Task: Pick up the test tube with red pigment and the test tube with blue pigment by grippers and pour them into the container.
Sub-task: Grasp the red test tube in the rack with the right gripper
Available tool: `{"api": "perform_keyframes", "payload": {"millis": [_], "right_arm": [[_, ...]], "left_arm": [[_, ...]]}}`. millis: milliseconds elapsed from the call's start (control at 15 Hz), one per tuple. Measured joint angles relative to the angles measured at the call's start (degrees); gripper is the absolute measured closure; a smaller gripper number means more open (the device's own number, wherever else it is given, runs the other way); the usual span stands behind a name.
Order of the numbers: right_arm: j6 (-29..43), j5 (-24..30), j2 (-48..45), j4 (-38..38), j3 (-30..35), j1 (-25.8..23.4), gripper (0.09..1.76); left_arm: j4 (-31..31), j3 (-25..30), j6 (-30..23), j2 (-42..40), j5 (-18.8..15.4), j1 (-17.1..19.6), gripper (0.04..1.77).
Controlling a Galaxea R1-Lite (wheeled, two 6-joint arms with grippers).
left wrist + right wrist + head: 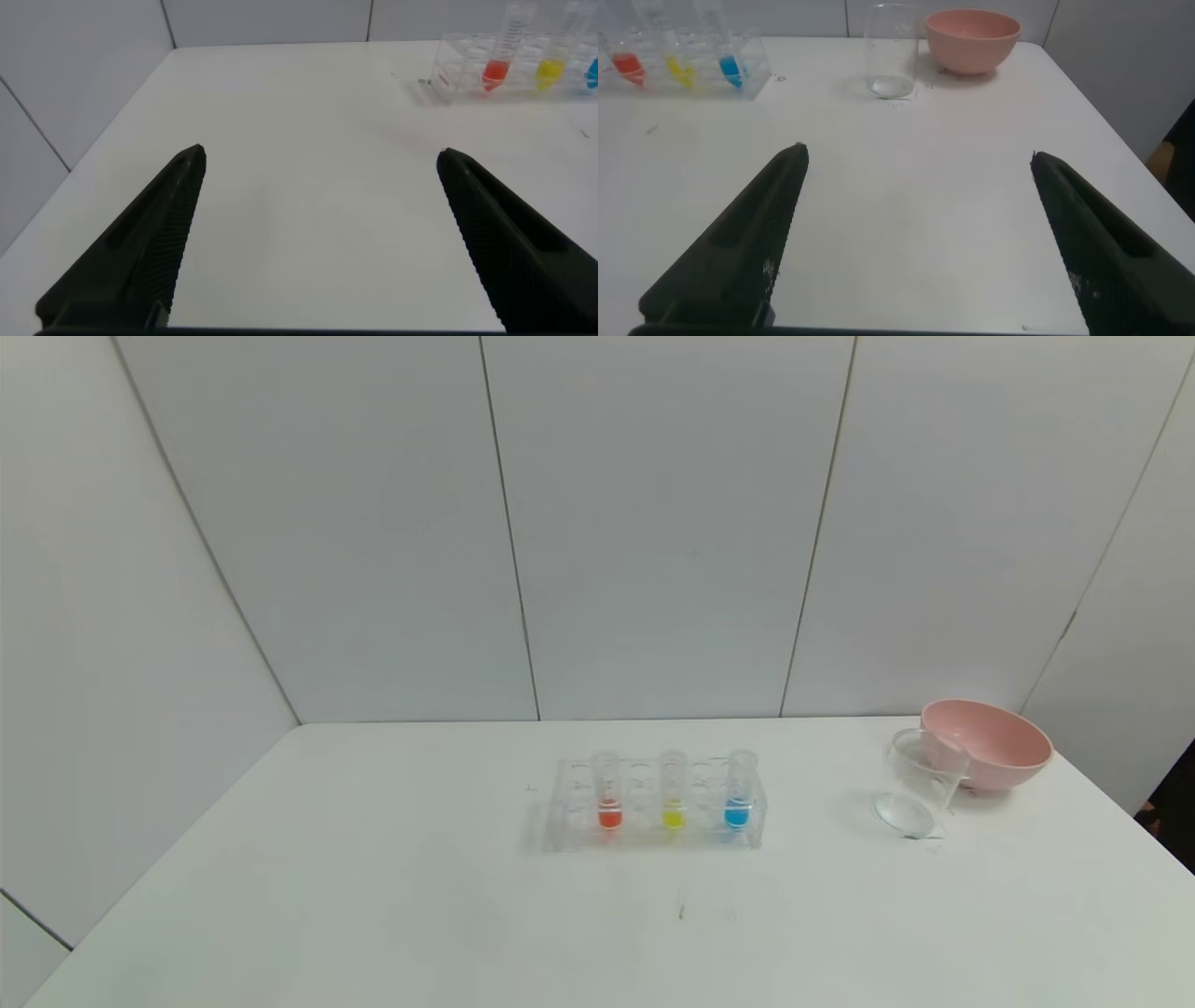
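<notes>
Both pairs of fingers are spread wide with nothing between them, so I have 2 free grippers and no pickup begun.

From the head camera I see no arm at all. On the white table [373, 896] the clear tube rack [653, 812] sits mid-table, with 3 tubes upright in it. The test tube with red pigment [608, 793] is on the left, the yellow tube [672, 793] stands in the middle, and the test tube with blue pigment [739, 791] is on the right. Well to the right of the rack stands 1 container [920, 784], a clear beaker, and just behind it is 1 pink bowl [990, 742], close enough that I cannot tell whether they touch.

In the left wrist camera, the left gripper [318, 173] hovers over bare table with the rack far off, the red tube being the nearest of the 3.

In the right wrist camera, the right gripper [915, 173] likewise hovers above bare table, with the beaker and bowl ahead and the blue tube on the rack's closest end.

My plan is red with the left, blue with the right. I'd come down straight over each rim, close on the upper glass above the rack's top plate, and lift vertically so the yellow neighbour isn't nudged. When I pour, the target is the beaker, not the bowl.
</notes>
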Motion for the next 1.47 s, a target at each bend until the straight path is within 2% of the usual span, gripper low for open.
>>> {"api": "perform_keyframes", "payload": {"millis": [667,933,1267,1467], "right_arm": [[-0.79,0.11,0.00,1.12,-0.30,0.00,0.14],[-0.61,0.59,1.01,1.26,-4.07,0.00,0.14],[-0.13,2.61,10.06,-0.32,-11.29,0.17,0.14],[0.65,3.57,19.15,-5.33,-15.76,0.37,0.14]], "left_arm": [[0.02,0.00,0.00,0.00,0.00,0.00,0.05],[0.00,0.00,-0.02,0.00,0.00,0.00,0.05],[0.02,0.00,-0.02,0.00,0.00,0.00,0.05],[0.00,0.00,-0.02,0.00,0.00,0.00,0.05]]}}
